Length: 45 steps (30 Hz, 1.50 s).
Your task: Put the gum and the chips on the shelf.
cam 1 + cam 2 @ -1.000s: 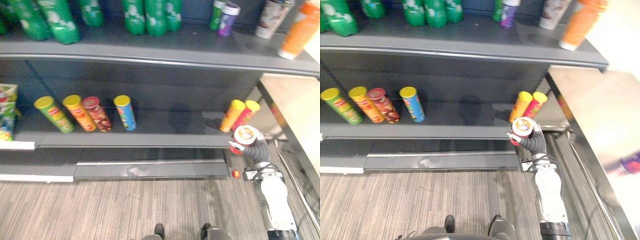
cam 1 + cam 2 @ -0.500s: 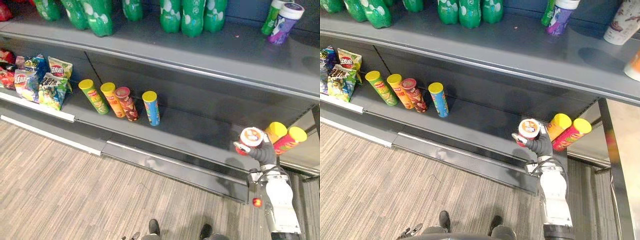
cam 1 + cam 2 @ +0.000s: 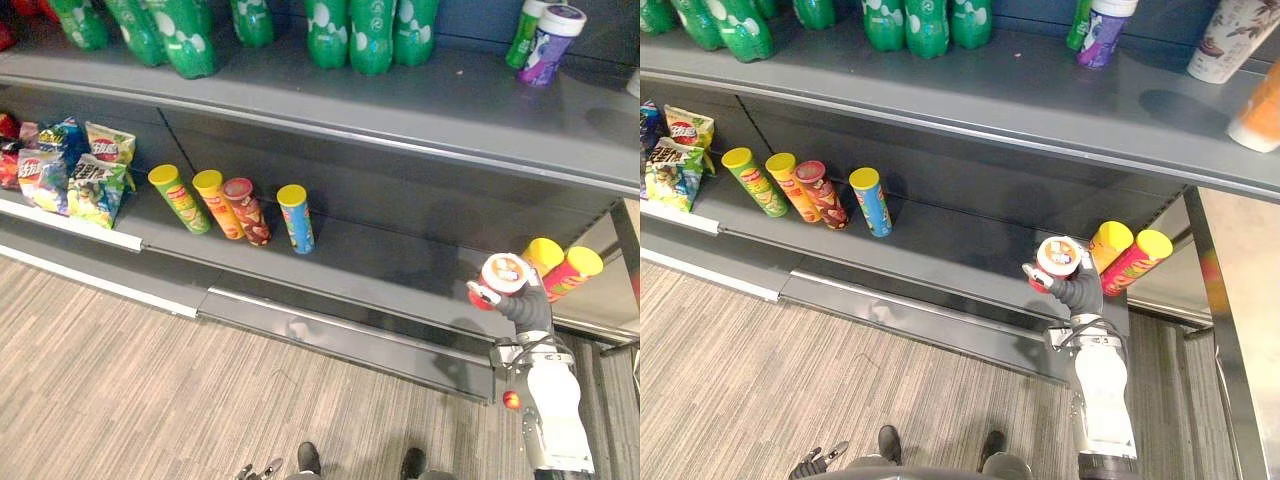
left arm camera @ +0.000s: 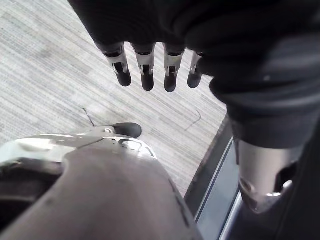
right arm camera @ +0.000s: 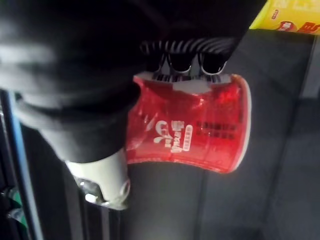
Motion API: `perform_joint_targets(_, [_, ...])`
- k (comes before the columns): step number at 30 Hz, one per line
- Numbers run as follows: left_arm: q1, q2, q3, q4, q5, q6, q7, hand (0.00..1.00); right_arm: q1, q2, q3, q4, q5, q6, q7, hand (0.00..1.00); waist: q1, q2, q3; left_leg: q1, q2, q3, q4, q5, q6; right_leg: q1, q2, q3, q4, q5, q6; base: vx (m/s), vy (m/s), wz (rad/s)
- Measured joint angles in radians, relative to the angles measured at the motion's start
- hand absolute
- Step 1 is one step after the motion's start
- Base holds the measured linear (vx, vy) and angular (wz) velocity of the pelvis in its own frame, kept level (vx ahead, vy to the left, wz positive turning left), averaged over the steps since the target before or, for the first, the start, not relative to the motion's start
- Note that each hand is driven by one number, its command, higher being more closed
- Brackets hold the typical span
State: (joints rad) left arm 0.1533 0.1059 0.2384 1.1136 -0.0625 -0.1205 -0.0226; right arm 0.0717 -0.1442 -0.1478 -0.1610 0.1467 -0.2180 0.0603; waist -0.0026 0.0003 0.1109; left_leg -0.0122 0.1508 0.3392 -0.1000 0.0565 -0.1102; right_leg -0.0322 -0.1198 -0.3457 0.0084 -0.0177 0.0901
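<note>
My right hand (image 3: 522,305) is shut on a short red chips tub with a white lid (image 3: 503,274), held upright in front of the right end of the lower shelf (image 3: 380,262). In the right wrist view its fingers (image 5: 191,61) curl over the red tub (image 5: 200,127), with the dark shelf board behind. The tub hangs just left of a yellow can (image 3: 541,256) and a pink-red can (image 3: 573,273) that lean on that shelf. My left hand (image 4: 146,70) hangs over the striped floor with straight fingers and holds nothing.
Several chip cans (image 3: 236,205) lean in a row on the lower shelf's left half, with snack bags (image 3: 92,172) further left. The upper shelf (image 3: 440,105) carries green bottles (image 3: 372,30) and two small gum bottles (image 3: 543,30). A metal counter edge (image 3: 1210,290) runs at the right.
The whole view has shifted as the camera moved. My right hand still holds the red tub beside the yellow can at the shelf's right end.
</note>
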Motion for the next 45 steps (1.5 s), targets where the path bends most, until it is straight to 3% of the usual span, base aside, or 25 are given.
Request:
perform_joint_targets(11, [-0.003,0.015,-0.027,0.036,0.000,-0.001,-0.001,0.00,-0.078,-0.121,0.016,-0.177,0.189,0.000,0.058,1.00,-0.023,-0.004,-0.039,0.035,0.016,0.069,-0.001,-0.003,-0.001,0.001,0.027,0.081,-0.034,0.036,-0.015,0.00,-0.017,-0.23])
perform_joint_targets(23, [0.009,0.020,-0.038,0.040,0.003,0.013,-0.002,0.00,-0.288,-0.272,0.082,-0.180,0.210,0.015,0.034,1.00,-0.022,-0.012,-0.052,0.048,0.016,0.086,-0.003,0.001,0.001,0.000,0.030,0.109,-0.043,0.054,-0.012,-0.03,-0.007,-0.06])
perform_joint_targets(35, [0.010,0.039,-0.096,0.040,-0.001,0.044,-0.003,0.00,-0.797,-0.408,0.202,0.268,0.270,0.129,-0.046,1.00,-0.005,-0.026,-0.060,0.030,0.009,0.063,-0.003,0.017,0.016,0.004,0.026,0.089,-0.061,0.078,-0.018,0.03,-0.004,0.05])
perform_joint_targets(45, [0.008,0.043,-0.113,0.040,-0.012,0.058,-0.008,0.00,-1.055,-0.411,0.257,0.519,0.294,0.187,-0.076,1.00,0.008,-0.026,-0.060,0.029,0.019,0.056,-0.004,0.033,0.014,0.007,0.037,0.083,-0.065,0.085,-0.027,0.00,-0.003,0.01])
